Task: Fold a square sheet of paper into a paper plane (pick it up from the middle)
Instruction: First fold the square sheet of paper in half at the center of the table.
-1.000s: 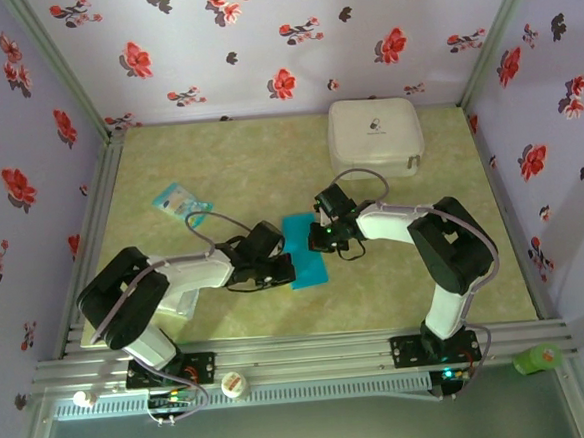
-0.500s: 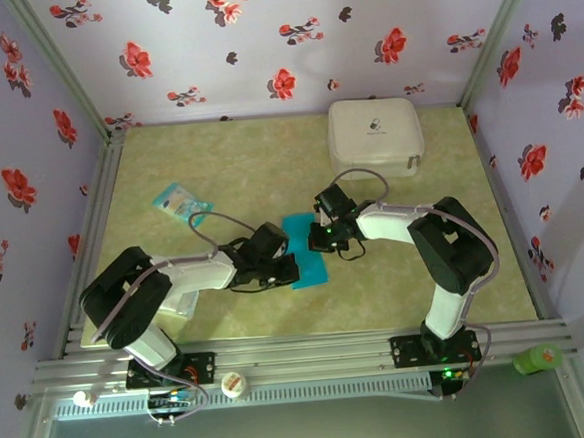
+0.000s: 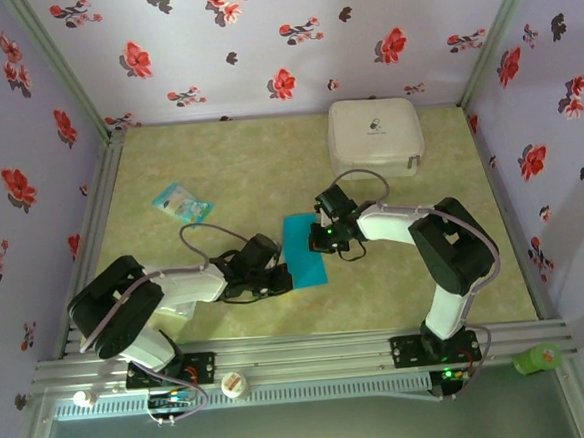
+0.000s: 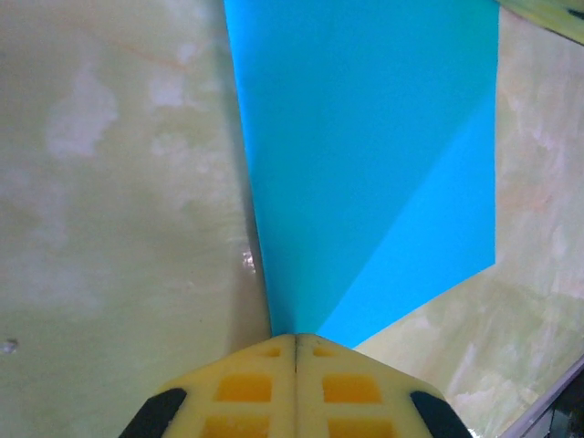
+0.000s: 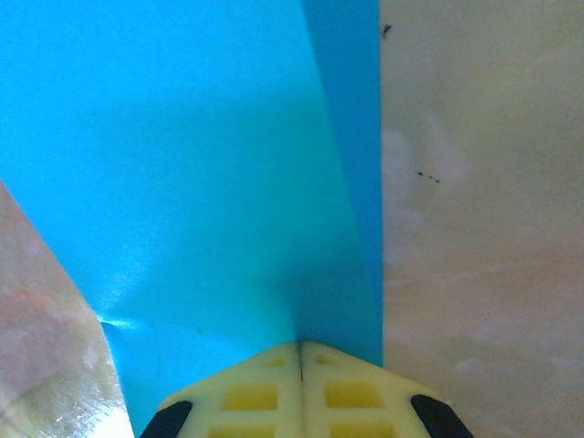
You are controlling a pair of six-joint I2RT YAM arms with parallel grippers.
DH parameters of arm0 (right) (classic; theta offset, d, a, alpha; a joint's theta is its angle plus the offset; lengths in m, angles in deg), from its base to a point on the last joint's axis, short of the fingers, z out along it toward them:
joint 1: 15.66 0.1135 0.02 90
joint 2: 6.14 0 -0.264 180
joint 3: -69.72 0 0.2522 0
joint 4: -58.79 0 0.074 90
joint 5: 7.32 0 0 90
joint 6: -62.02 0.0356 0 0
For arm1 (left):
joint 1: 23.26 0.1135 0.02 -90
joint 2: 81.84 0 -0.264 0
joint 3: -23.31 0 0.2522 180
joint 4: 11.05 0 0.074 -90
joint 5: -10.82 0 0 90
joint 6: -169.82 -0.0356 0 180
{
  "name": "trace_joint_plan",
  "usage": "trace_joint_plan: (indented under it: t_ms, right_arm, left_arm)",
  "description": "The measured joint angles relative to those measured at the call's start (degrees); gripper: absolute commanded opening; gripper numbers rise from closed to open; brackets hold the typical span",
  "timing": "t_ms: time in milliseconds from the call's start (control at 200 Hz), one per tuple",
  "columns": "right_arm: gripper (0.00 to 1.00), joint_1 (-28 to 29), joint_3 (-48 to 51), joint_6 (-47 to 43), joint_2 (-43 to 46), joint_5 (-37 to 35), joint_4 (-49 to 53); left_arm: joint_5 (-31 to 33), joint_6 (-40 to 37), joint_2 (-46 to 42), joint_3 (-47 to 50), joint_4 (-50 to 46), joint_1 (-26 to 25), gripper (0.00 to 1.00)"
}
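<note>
The square sheet of paper [image 3: 305, 250] lies mid-table as a teal, partly folded shape, with a diagonal crease showing in the left wrist view [image 4: 365, 164]. My left gripper [image 3: 276, 277] is shut, and its tips [image 4: 295, 338] rest on the sheet's near-left edge where the crease runs in. From the right, my right gripper [image 3: 320, 239] is also shut, tips [image 5: 301, 345] pressed down on the sheet [image 5: 201, 182] just inside its straight right edge. No paper shows between either pair of jaws.
A white case [image 3: 374, 136] stands at the back right. A small pale-blue packet [image 3: 181, 201] lies at the left. A white cap [image 3: 233, 384] and a green object [image 3: 537, 359] sit on the front rail. Patterned walls close in three sides.
My left gripper has slid slightly towards the front along the sheet, towards its near-left edge. The teal shape looks about as wide as before. The right arm has stayed put.
</note>
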Motion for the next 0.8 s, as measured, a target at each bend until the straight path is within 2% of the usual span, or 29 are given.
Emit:
trace_joint_plan:
  t_ms: [105,390,800]
  right_arm:
    - [0.00,0.0,0.0,0.0,0.0,0.0,0.0]
    - [0.00,0.0,0.3,0.0,0.3,-0.2,-0.2]
    - [0.00,0.0,0.9,0.0,0.5,-0.2,-0.9]
  left_arm:
    - [0.0,-0.5,-1.4,0.0,-1.5,-0.2,0.08]
    - [-2.4,-0.5,-3.6,-0.2,1.6,2.1,0.08]
    - [-6.1,-0.5,2.9,-1.4,6.3,3.1,0.08]
